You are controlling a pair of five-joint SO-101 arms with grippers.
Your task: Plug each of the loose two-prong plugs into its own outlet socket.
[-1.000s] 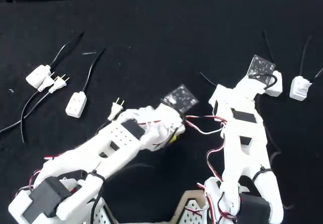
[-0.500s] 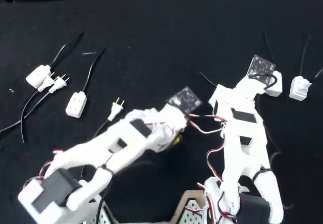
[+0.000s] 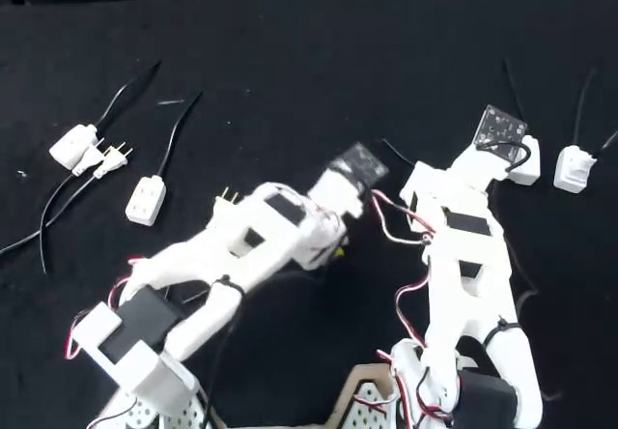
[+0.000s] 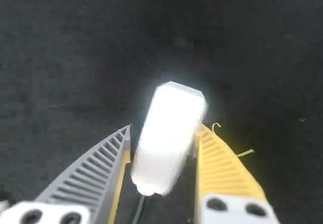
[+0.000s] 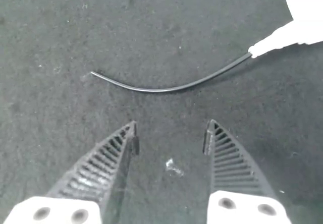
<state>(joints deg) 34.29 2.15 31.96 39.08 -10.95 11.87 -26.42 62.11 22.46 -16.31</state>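
Observation:
My left gripper [image 4: 164, 128] is shut on a white outlet socket [image 4: 169, 133], which stands between the grey and yellow fingers above the black cloth with a cable trailing from its near end. In the high view the left arm's wrist [image 3: 333, 207] is at the table's middle and hides the socket. A loose two-prong plug [image 3: 225, 197] peeks out beside that arm. Two more plugs and two sockets [image 3: 72, 144] [image 3: 146, 200] lie at the far left. My right gripper [image 5: 171, 125] is open over bare cloth, near a thin black cable [image 5: 161, 89] that ends in a white body [image 5: 303, 17].
Two more white socket blocks [image 3: 527, 164] [image 3: 575, 169] sit at the right, close to the right arm's wrist [image 3: 500, 129]. Black cables run off the left plugs toward the table's left edge. The cloth's far middle is clear.
The left arm has swung away from the front edge toward the table's middle, and now partly covers the loose plug beside it. The right arm has kept still.

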